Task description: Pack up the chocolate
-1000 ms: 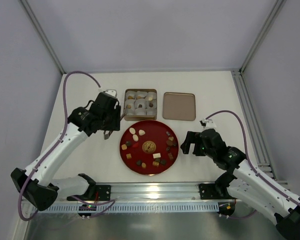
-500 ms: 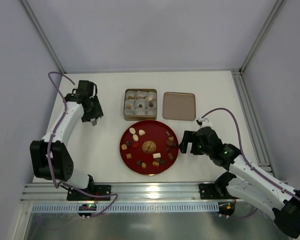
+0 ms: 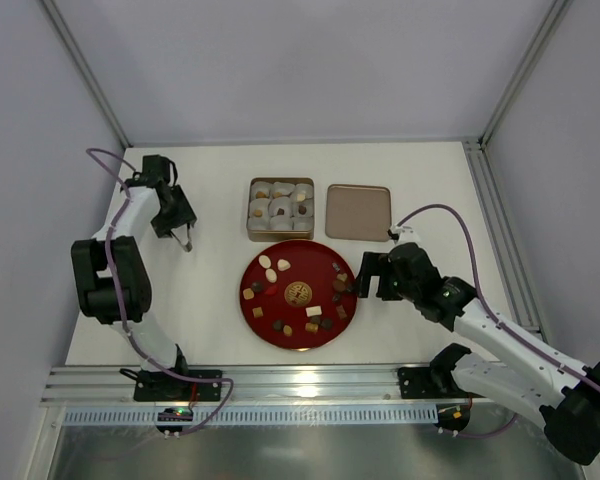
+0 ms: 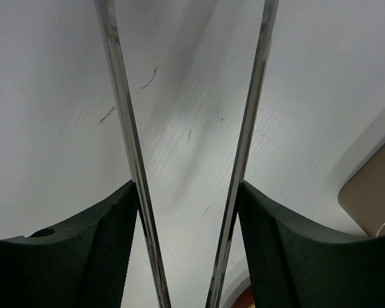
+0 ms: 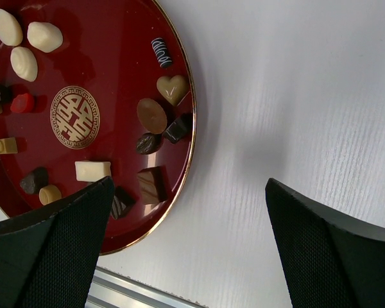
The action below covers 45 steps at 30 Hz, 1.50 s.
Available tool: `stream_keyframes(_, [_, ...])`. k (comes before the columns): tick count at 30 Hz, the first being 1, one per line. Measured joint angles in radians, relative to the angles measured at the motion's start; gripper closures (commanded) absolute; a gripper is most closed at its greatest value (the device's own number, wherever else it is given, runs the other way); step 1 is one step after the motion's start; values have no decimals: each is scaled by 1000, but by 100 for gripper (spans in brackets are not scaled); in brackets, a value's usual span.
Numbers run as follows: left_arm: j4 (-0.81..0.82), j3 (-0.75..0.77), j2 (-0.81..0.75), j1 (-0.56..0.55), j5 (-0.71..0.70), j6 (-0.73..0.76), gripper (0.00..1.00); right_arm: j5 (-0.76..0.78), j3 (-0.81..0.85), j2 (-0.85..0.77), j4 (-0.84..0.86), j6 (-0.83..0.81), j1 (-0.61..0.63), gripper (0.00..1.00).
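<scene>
At the left pincer (image 3: pixel 183 238): hangs over bare table (image 3: pixel 210 300), well left of the tin (image 3: pixel 249 212), with the arm doubled up beside it. Seen from its wrist, two thin metal fingers (image 4: pixel 120 128) spread apart, released, with nothing between them but white table. At that view's right edge, a tan metal corner, and at the bottom edge a sliver of red.

At the right pincer (image 3: pixel 364 277): sits just beside the right rim of the red plate (image 3: pixel 305 258), near the table. Seen from its wrist, broad black fingers (image 5: pixel 48 256) wide apart, released, gripping nothing. Between them table and the plate's gilt edge, with a brown block just inside it.

As for the chocolate (image 3: pixel 271 267): mostly loose on the red plate, scattered around a gold emblem (image 3: pixel 298 293).
- Toward the right pincer: a dark striped roll (image 5: pixel 161 51), a tan heart (image 5: pixel 173 88), a brown oval (image 5: pixel 152 115), two small dark pieces touching it, and a brown block (image 5: pixel 153 185) near the rim.
- Farther in: a cream bar (image 5: pixel 92 171) and a tan round (image 5: pixel 50 194).
- On the plate's far side: three cream ovals (image 5: pixel 45 36).

Behind the plate, in the tin: white paper cups (image 3: pixel 280 210) in three rows, several with a brown or tan piece inside. Just right of the tin, apart from it, a flat tan tray (image 3: pixel 358 212).
</scene>
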Motion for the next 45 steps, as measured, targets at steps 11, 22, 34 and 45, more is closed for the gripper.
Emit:
stream_keyframes(11, [22, 0, 79, 0, 12, -5, 21, -14, 2, 22, 12, 1, 0, 0])
stream_keyframes(22, [22, 0, 105, 0, 14, -7, 18, -15, 2, 19, 15, 2, 0, 0])
stream_keyframes(34, [-36, 19, -27, -3, 14, -8, 16, 8, 79, 22, -40, -1, -68, 0])
stream_keyframes(45, [-43, -17, -370, -232, 47, -45, 16, -45, 241, 214, -46, -58, -330, 0])
